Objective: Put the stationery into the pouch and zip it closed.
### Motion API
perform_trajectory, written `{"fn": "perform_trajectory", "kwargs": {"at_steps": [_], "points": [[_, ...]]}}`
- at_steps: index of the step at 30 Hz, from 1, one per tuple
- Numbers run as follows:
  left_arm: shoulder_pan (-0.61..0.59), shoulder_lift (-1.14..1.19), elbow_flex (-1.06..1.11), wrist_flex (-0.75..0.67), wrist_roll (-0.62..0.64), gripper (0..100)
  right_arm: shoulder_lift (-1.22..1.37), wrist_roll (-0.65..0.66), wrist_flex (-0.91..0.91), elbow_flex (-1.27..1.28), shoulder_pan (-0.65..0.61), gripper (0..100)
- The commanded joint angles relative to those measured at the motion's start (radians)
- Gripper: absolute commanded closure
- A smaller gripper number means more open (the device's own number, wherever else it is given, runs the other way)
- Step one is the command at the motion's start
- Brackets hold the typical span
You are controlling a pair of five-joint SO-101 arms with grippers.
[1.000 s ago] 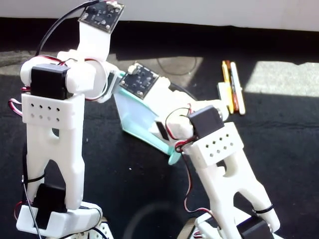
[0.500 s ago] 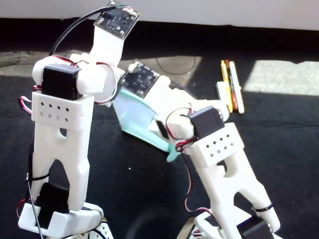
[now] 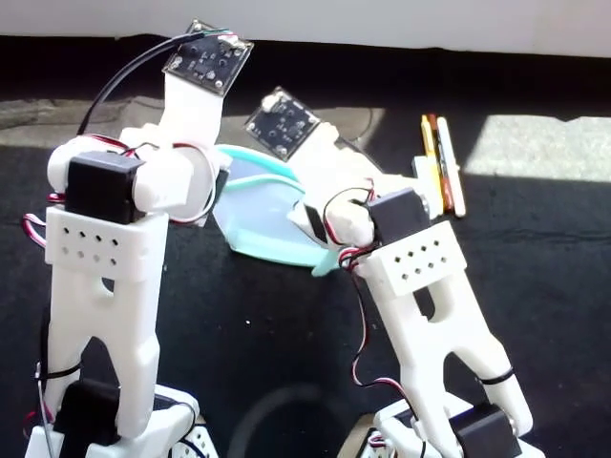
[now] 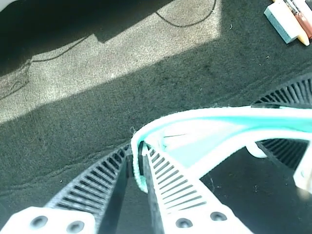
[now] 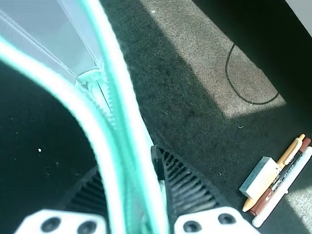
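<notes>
Left end effector and right end effector: each clamped on rim of teal pouch, mouth held open between arms. Pens, eraser on table, well apart from pouch. Risk: slip off thin rim, mouth collapse; no free end effector for loading.

The table is covered in a dark, carpet-like cloth, with sunlit patches along its far edge and deep shadow across the middle. Toward the far right corner lie three pens side by side: a yellow pen, a brown pen and a white pen, all pointing at the far edge. A pale eraser sits touching the yellow pen's near end. A thin black cable loops over the cloth near the middle of the far edge.
</notes>
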Motion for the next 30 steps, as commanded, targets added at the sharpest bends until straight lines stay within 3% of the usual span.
{"fn": "perform_trajectory", "kwargs": {"at_steps": [1, 5, 16, 20, 25, 30], "points": [[0.045, -0.007, 0.002, 0.014, 0.011, 99, 0.021, -0.092, -0.041, -0.018, 0.038, 94.5], [0.044, -0.004, -0.001, 0.008, 0.011, 99, -0.022, -0.126, 0.031, -0.019, 0.002, 81.3], [0.039, 0.202, -0.134, 0.011, 0.012, 99, -0.366, -0.129, 0.199, -0.019, -0.074, 81.2], [0.039, 0.223, -0.154, 0.012, 0.012, 99, -0.46, -0.273, 0.173, -0.021, -0.058, 81.2], [0.039, 0.216, -0.127, 0.014, 0.012, 99, -0.429, -0.399, 0.059, -0.01, -0.002, 81.1], [0.041, 0.206, -0.022, 0.012, 0.012, 99, -0.278, -0.407, 0.033, -0.024, 0.056, 81.1]]}}
